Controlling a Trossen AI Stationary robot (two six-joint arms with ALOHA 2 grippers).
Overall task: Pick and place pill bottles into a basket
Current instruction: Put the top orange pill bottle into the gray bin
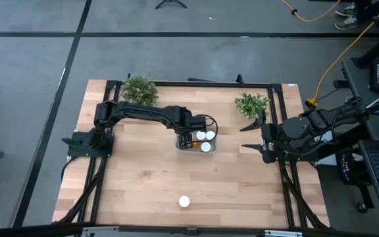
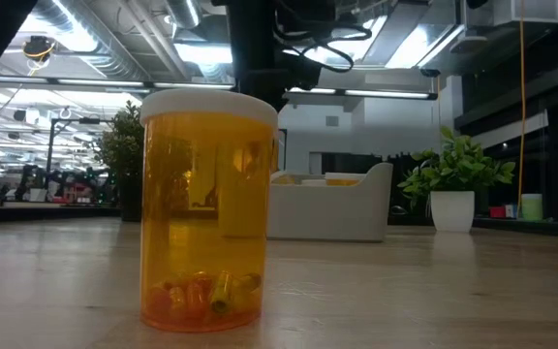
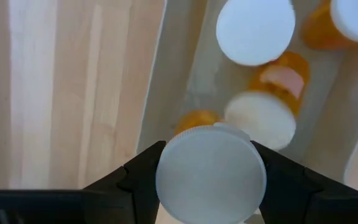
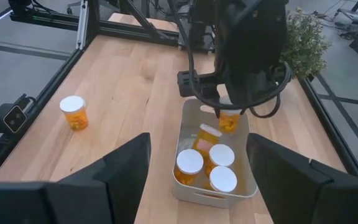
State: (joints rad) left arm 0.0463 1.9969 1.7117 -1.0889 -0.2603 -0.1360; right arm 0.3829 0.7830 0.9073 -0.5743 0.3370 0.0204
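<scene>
Lone bottle near table front, left claw gripping bottle above basket

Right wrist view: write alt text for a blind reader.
The left hand holds an orange white-capped pill bottle over a pale grey-blue plastic basket containing four similar bottles. A sixth bottle stands alone on the wooden table.

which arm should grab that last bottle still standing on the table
Probably the right. Its tool waits open at the table's right edge, while the left tool holds a bottle above the basket. The lone bottle stands on bare wood.
</scene>
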